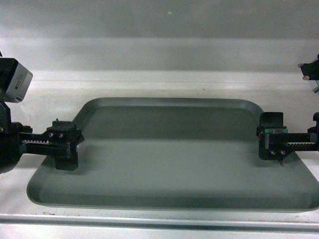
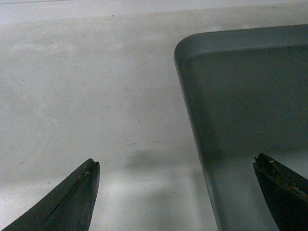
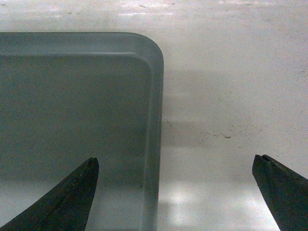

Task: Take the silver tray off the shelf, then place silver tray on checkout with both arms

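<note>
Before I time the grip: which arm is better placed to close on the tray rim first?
Neither: left gripper and right gripper each straddle a side rim of the dull grey-silver metal tray, jaws open, one finger over it and one outside.

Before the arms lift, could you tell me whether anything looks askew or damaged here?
Nothing stands out. The silver tray lies flat and empty on the shelf, without visible dents. The left claw and right claw are open, each straddling a side rim.
</note>
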You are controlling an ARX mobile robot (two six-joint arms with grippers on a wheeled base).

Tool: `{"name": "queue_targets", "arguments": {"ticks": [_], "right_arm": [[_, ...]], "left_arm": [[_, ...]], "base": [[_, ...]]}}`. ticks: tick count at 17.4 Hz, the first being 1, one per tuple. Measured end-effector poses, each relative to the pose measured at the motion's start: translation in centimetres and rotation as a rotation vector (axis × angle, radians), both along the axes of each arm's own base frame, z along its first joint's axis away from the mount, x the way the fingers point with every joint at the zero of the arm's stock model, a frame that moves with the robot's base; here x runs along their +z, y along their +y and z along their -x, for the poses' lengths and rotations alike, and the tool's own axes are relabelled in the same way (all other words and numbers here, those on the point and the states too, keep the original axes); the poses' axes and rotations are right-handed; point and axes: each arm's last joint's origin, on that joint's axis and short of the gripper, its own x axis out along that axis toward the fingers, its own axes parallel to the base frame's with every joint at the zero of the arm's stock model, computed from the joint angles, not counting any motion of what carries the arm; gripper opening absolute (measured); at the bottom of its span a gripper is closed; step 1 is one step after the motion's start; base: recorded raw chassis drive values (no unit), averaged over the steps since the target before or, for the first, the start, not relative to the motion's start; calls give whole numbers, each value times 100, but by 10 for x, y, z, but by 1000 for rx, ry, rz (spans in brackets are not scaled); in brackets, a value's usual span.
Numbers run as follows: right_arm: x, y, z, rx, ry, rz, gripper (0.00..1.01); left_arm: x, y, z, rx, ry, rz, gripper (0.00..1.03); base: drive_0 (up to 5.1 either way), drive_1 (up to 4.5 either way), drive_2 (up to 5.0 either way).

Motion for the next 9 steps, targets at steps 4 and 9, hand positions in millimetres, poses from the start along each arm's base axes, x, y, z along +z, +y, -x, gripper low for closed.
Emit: {"name": "queue_targets", "arguments": {"ticks": [4,9], "right_arm": [[-2,1,-3,-7,27,-6,98],[-8,4,-8,-22,28,-15,75]], "left_arm": [[-5,-1,2,-1,13,-3,98],[-10,-14,4,1,29,35,74]], "base": [[0,0,0],[0,0,0]]}}
